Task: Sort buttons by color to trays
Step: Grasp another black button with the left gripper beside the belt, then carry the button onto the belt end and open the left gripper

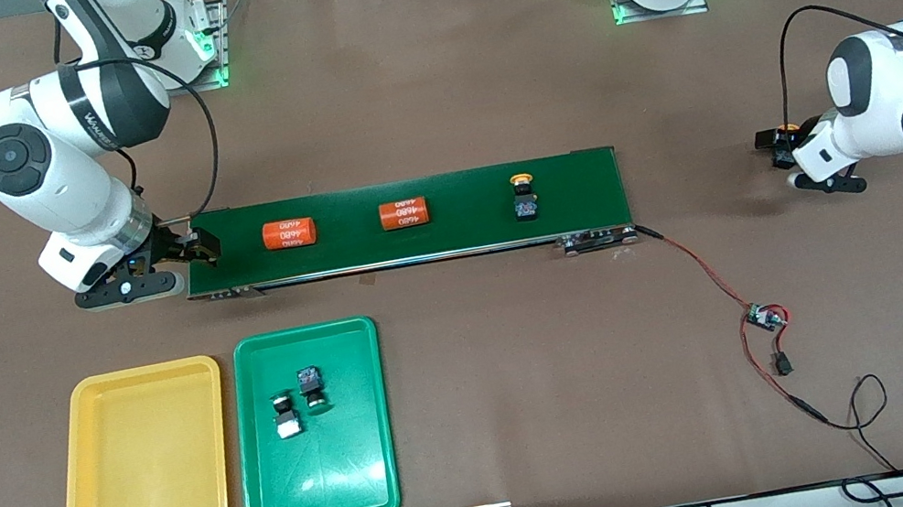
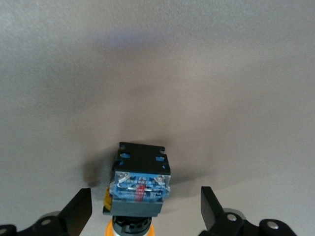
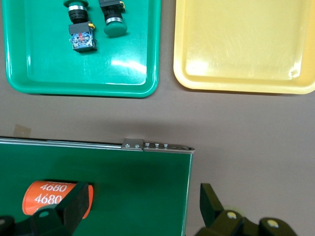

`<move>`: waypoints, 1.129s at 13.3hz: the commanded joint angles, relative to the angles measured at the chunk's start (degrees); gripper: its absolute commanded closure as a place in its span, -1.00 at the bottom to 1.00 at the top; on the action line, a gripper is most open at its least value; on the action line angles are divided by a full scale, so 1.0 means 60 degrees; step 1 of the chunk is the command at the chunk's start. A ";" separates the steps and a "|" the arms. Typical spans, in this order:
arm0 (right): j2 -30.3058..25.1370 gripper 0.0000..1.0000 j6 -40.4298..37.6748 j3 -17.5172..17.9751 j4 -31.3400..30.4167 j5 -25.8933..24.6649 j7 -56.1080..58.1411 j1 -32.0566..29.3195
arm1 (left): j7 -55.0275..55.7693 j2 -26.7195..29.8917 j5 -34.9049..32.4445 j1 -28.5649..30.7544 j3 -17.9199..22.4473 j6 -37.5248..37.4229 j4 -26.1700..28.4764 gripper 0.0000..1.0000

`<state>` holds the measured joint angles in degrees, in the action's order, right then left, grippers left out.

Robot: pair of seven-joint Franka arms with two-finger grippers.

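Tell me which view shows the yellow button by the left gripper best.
The left wrist view: the yellow button is at its bottom edge, between the open left gripper fingers. The front view shows only a sliver past the arm; the right wrist view shows none.

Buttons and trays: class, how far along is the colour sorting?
Done: two green buttons lie in the green tray. In hand: the open left gripper straddles a yellow button on the table, not gripping it. Left: that one and the yellow button on the belt; the yellow tray holds none. The open right gripper waits over the belt's end.
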<state>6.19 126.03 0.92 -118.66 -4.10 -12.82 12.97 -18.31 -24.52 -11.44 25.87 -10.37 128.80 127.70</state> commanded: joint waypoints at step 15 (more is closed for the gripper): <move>0.0009 -1.00 -0.0028 0.0051 -0.0028 0.0156 0.0101 -0.0081 | 0.1581 0.1756 0.1642 -0.2344 -0.0834 -0.2583 -0.1200 0.99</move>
<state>6.42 126.03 0.92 -118.70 -4.10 -12.80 12.90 -14.40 -16.11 -4.08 15.45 -14.54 116.67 121.13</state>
